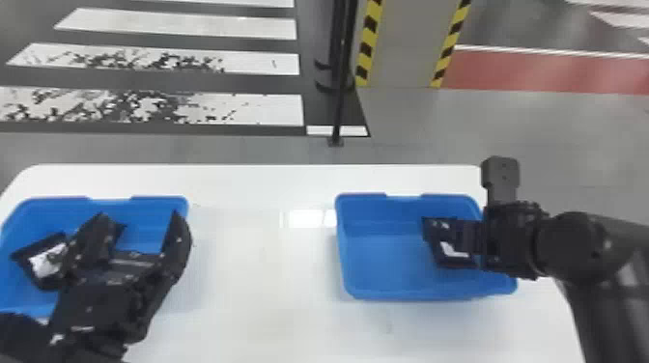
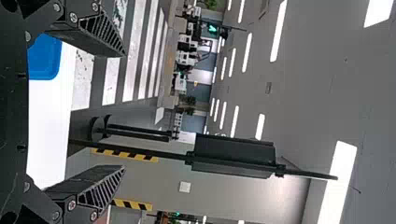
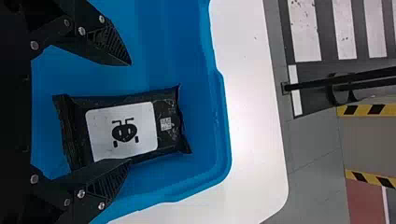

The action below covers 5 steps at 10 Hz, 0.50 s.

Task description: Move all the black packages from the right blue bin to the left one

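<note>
Table [image 1: 263,270], white, w/ L blue bin [image 1: 149,202] and R blue bin [image 1: 386,260] on top, set well apart.

In L blue bin: labeled pkg [image 1: 44,263], black w/ white patch facing up, lying nr the bin's outer side. L gripper [image 1: 140,219] above same bin, released, fingers spread wide, one just beside labeled pkg in head view. Dark shape [image 1: 119,232] next to that finger; can't tell what.

In R blue bin: black pkg [image 1: 437,244], lying label up nr the wall farthest from L blue bin. White label [image 3: 142,112] w/ black printed figure. R gripper [image 1: 463,236] over black pkg, released, fingers well apart. In R wrist view, black pkg partly btwn the fingers, w/ one finger overlapping a long edge; can't tell if touching.

Bkgd: gray floor [image 1: 232,149], white stripes [image 1: 178,24], black pole [image 1: 339,106], yellow-and-black tape [image 1: 369,43].
</note>
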Motion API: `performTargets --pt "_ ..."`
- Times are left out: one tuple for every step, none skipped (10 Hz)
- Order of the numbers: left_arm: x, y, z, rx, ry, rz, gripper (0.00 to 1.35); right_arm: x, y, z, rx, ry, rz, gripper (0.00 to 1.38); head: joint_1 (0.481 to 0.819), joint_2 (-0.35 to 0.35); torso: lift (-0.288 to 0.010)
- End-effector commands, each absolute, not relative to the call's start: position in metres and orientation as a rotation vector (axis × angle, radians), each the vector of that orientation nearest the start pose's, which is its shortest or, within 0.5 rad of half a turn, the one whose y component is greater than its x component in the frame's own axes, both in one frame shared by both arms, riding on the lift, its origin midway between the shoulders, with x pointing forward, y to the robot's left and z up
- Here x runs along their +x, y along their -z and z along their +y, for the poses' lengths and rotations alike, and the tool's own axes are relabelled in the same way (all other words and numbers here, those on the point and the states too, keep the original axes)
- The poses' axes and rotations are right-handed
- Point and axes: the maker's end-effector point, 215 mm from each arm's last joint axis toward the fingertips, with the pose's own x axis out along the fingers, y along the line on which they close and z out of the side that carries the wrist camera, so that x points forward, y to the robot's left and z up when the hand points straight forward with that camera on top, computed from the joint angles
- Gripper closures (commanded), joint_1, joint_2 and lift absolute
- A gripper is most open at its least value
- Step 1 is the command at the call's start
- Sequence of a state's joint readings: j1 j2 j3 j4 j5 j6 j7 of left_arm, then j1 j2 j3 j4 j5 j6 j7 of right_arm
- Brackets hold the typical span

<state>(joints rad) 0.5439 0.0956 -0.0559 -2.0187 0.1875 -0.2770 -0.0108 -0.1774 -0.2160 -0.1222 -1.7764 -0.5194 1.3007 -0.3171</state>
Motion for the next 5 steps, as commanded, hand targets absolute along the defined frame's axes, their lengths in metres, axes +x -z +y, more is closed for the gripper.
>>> performTargets --pt "0.425 0.290 0.214 -0.138 0.079 -0.172 0.20 0.524 0.462 -0.320 0.102 0.145 0.931 0.32 0.695 -0.118 -0.132" --pt "0.425 0.291 0.215 -0.138 0.079 -0.170 0.20 0.523 0.469 -0.322 0.108 0.150 0.947 0.32 0.695 -0.120 -0.132" --pt "0.425 0.290 0.215 -0.138 0.078 -0.175 0.20 0.524 0.471 -0.322 0.117 0.152 0.943 0.32 0.695 -0.124 -0.132" --pt "0.425 0.291 0.215 -0.138 0.078 -0.172 0.20 0.525 0.472 -0.322 0.121 0.153 0.941 0.34 0.695 -0.126 -0.132" --pt "0.425 0.291 0.215 -0.138 0.078 -0.175 0.20 0.526 0.472 -0.323 0.121 0.156 0.938 0.35 0.695 -0.126 -0.132"
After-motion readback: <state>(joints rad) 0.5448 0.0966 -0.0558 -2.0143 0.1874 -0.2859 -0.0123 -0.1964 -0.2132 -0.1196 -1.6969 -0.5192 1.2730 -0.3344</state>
